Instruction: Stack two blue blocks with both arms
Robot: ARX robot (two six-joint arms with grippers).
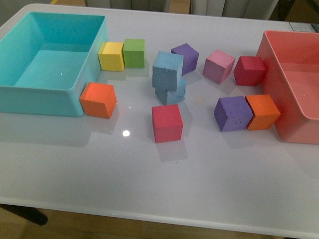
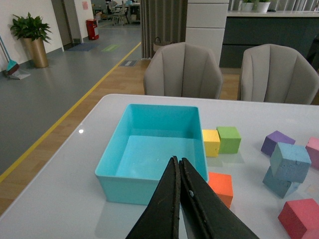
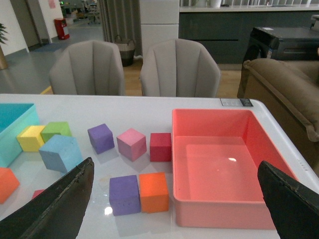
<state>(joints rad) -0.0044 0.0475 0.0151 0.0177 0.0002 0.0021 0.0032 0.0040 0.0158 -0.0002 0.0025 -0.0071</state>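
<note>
Upper blue block [image 1: 167,69] sits skewed on lower blue block [image 1: 172,93] mid-table, overhanging, so a nudge could likely topple it; left gripper [image 2: 180,167] pinched shut and empty, right gripper [image 3: 174,199] spread wide and empty, both well clear.

Two grey upholstered chairs [image 2: 183,69] are standing behind the white table [image 2: 75,164]; beyond the chairs, a potted plant [image 2: 31,37] is sitting on grey floor.
</note>
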